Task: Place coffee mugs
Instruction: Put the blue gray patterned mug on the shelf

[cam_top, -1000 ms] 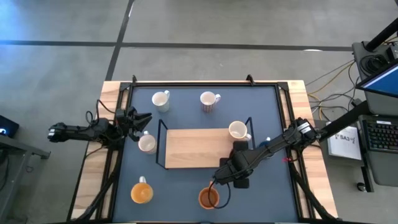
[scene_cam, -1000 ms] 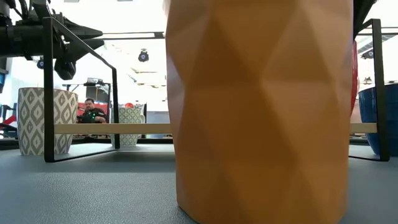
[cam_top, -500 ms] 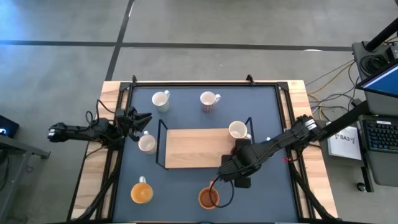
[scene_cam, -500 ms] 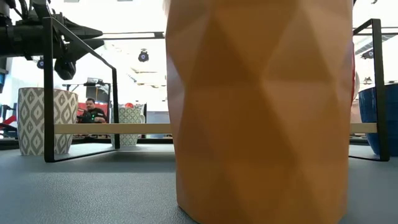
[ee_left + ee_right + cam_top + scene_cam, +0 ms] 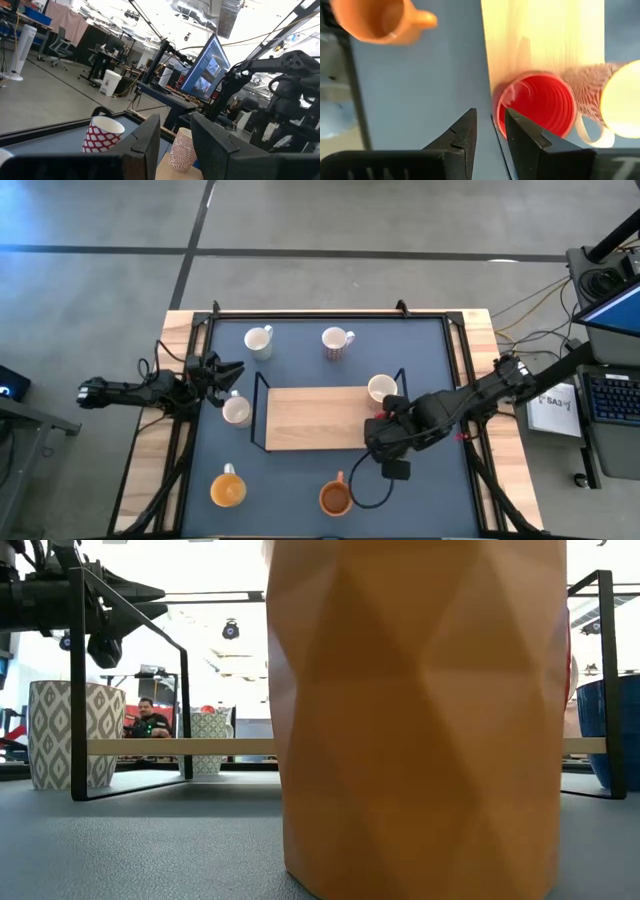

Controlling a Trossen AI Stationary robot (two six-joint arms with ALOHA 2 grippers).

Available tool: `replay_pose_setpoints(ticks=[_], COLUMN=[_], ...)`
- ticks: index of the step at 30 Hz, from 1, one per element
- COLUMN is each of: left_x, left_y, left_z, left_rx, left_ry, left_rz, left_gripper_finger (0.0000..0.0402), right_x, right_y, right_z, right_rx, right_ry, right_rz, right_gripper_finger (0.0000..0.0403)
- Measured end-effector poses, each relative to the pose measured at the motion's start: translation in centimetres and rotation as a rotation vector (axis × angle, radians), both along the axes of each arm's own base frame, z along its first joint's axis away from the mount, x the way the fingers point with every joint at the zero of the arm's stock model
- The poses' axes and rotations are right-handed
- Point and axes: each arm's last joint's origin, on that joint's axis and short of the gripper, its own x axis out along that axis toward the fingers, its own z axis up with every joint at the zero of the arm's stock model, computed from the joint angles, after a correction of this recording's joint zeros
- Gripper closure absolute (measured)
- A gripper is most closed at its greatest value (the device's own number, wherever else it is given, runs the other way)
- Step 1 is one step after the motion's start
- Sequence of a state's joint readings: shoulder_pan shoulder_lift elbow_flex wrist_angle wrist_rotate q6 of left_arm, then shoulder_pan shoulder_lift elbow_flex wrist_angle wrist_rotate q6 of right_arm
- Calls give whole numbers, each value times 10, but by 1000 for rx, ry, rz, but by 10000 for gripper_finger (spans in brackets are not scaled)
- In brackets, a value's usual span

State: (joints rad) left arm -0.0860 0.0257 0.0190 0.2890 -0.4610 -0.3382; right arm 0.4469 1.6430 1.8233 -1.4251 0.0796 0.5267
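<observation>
My right gripper (image 5: 380, 435) hovers open above the red mug (image 5: 535, 110), which stands at the right end of the wooden board (image 5: 315, 418). Its fingers (image 5: 462, 132) hang over the mug's rim and touch nothing. An orange mug (image 5: 335, 497) stands on its base near the table's near edge and fills the low view (image 5: 420, 710). A second orange mug (image 5: 228, 488) is near-left. White mugs (image 5: 258, 340) (image 5: 237, 410), a red-patterned one (image 5: 337, 340) and a cream one (image 5: 382, 388) stand around the rack. A blue mug (image 5: 615, 730) shows in the low view. My left gripper (image 5: 225, 370) waits open at the left.
A black wire rack (image 5: 262, 415) frames the wooden board mid-table, and its posts (image 5: 77, 680) stand upright. My right arm's cable (image 5: 375, 495) loops above the mat beside the near orange mug. Free mat lies between the two orange mugs and along the far edge. A person (image 5: 148, 720) sits far behind.
My right gripper has drawn away from the orange mug at the near edge and moved up, toward the far edge and to the right, ending over the rack's right end. The orange mug stays where it was, its handle now uncovered.
</observation>
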Motion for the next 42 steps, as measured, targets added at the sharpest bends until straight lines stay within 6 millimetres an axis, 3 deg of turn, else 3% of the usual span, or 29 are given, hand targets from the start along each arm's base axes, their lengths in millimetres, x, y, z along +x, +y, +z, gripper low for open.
replay_pose_setpoints(ticks=[8, 22, 27, 35, 42], left_x=[-2, 4, 14, 21, 39], left_y=[1, 0, 0, 11, 31], left_z=[5, 9, 22, 55, 91], left_rx=[106, -4, -23, -67, -67], left_ry=[-7, -15, 196, 669, 932], left_rz=[62, 4, 16, 256, 233], left_gripper_finger=[309, 309, 309, 309, 309], right_x=[-9, -13, -12, -12, -9], right_y=[-5, -9, -16, -37, -55], right_z=[21, 27, 26, 22, 22], right_rx=[63, 13, -28, -112, -131], right_ry=[-124, -162, -155, -65, -43], right_rz=[-24, -8, -1, -24, -43], right_gripper_finger=[318, 321, 314, 314, 308])
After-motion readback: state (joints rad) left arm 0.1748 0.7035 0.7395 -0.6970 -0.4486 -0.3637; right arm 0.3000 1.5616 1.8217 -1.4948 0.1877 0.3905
